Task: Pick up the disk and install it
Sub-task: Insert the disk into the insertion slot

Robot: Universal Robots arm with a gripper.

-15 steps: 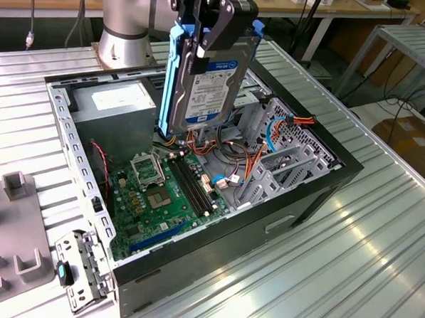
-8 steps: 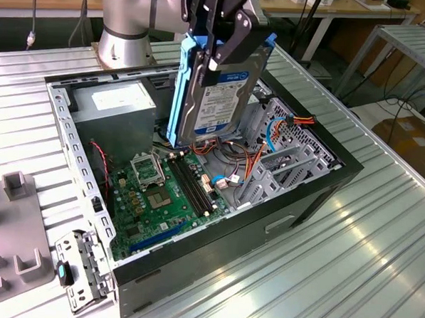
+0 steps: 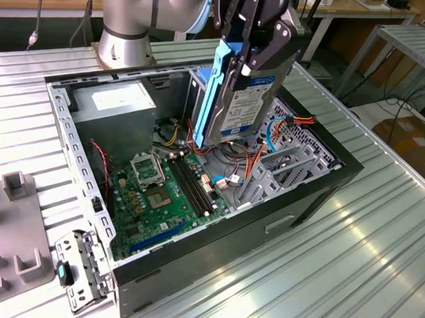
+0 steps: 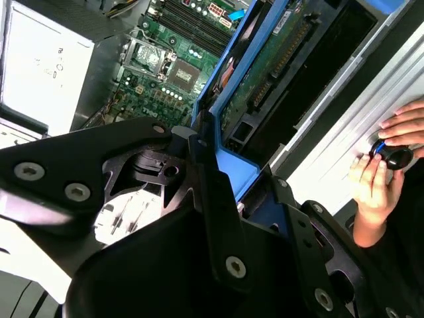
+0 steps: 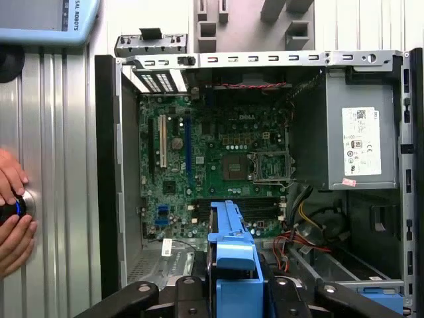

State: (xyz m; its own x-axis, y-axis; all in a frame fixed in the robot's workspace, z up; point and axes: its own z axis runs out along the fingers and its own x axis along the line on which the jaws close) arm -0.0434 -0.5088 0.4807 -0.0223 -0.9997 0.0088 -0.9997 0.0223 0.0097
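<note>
While the gripper (image 3: 240,61) is clamping the upper end of the 1 disk (image 3: 238,107), the disk is hanging directly below it, its long axis nearly upright, over the open computer case (image 3: 280,219), above the case's motherboard (image 3: 157,199). 1 power supply box (image 3: 119,108) is sitting inside the case.

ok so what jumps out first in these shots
The gripper holds the disk nearly upright over the open computer case, in the middle of the exterior view. Beneath, the green motherboard lies on the case floor. In the first wrist view a person's hands rest on a knob beside the case.
</note>
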